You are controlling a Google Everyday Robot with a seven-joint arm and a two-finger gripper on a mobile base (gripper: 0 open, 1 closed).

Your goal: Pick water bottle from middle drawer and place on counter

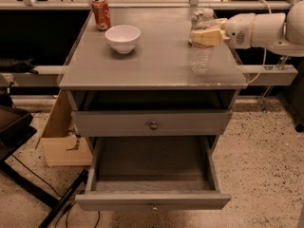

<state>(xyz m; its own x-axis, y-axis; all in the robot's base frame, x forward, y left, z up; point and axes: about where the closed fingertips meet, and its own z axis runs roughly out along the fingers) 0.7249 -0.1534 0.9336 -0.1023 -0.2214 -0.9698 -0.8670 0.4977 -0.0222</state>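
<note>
The water bottle (200,56), clear with a white cap, stands upright at the right front of the counter (152,61). My gripper (205,33) reaches in from the right on a white arm (259,30), and its cream fingers (209,37) are opening around the bottle's upper part. The bottle's base looks to be at the counter surface. The middle drawer (152,172) is pulled out below, with its grey floor bare.
A white bowl (122,38) and a red soda can (101,13) stand on the counter's left back. A closed drawer with a round knob (153,125) is above the open one. A cardboard box (61,137) and black stand legs (28,184) are on the floor at left.
</note>
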